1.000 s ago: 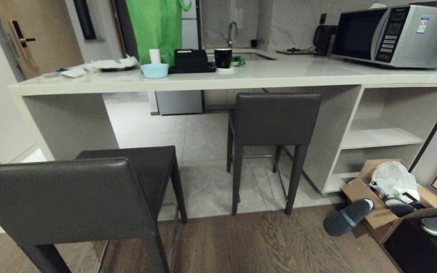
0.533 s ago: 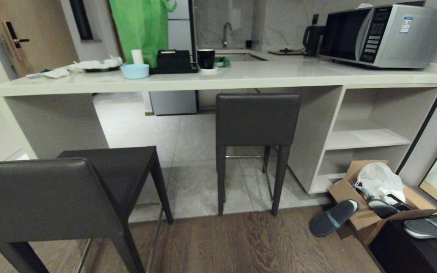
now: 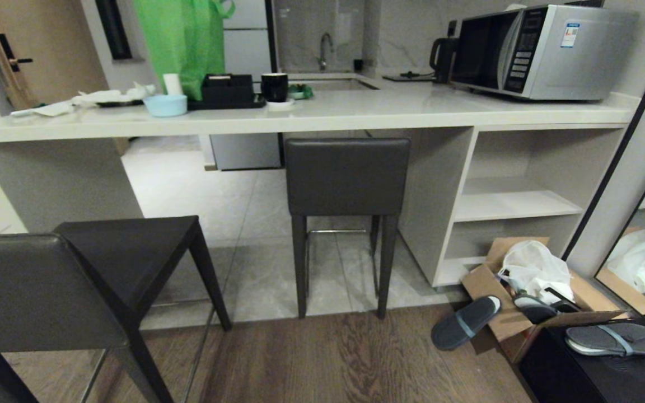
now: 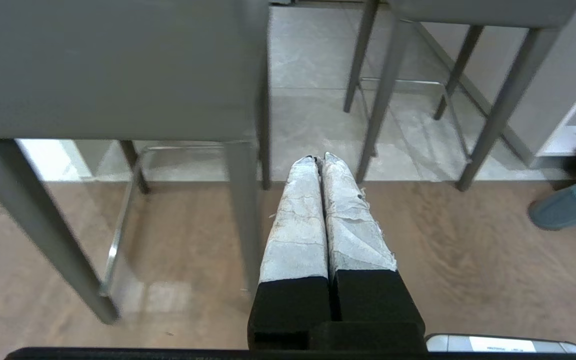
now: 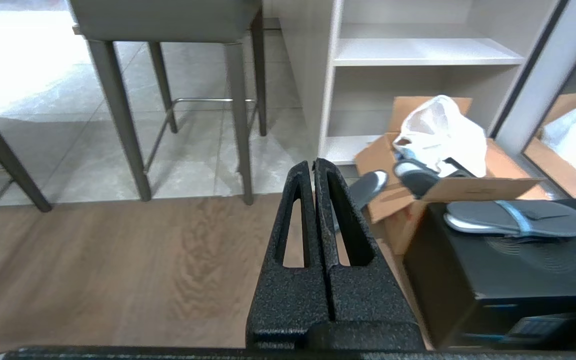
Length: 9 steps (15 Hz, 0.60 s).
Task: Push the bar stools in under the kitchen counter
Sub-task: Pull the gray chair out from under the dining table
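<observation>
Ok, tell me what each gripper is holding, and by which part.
Nothing: the left gripper and right gripper are both shut and empty.

Open tiled gap under bench (image 3: 300,120) between near stool (image 3: 76,280) and far stool (image 3: 347,179) — passable. Right side blocked: cardboard box (image 3: 524,313), slipper (image 3: 464,330), black case (image 3: 608,369) crowd the floor by the shelves (image 3: 515,204).

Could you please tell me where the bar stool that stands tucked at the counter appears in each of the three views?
Head view: the tucked bar stool stands centre, backrest towards the camera, under the kitchen counter.
Left wrist view: its legs and a strip of its seat show, along the top edge.
Right wrist view: seat edge and legs show at the top.
Shared landmark: the grey slipper on the wooden floor.
</observation>
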Available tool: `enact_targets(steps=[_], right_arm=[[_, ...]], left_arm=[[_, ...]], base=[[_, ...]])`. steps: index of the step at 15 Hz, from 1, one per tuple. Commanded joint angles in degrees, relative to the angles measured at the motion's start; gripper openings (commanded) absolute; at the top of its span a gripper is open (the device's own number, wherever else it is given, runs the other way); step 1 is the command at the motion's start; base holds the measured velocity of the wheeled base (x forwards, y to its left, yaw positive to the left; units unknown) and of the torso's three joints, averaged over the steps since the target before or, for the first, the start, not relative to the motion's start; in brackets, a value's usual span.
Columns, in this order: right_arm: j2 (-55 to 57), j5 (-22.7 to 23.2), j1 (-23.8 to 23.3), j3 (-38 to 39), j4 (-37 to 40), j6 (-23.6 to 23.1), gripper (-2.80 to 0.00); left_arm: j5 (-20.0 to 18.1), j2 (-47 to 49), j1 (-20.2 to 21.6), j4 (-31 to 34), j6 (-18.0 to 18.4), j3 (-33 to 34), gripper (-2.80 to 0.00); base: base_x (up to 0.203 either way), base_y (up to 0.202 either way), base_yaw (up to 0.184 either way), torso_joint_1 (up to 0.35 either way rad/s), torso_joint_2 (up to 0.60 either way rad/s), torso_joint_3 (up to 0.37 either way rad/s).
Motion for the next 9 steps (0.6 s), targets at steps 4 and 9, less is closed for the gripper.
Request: enact_targets(steps=[4, 9], right_arm=[[0.1, 0.0, 0.0, 0.0, 0.0, 0.0, -2.80], [0.1, 0.0, 0.0, 0.0, 0.0, 0.0, -2.80]], left_arm=[[0.0, 0.1, 0.0, 0.0, 0.0, 0.0, -2.80], [0.0, 0.1, 0.0, 0.0, -0.1, 0.0, -2.80]], base=[[0.000, -0.195, 0.004, 0.002, 0.00, 0.002], [0.000, -0.176, 0.002, 0.001, 0.00, 0.004]])
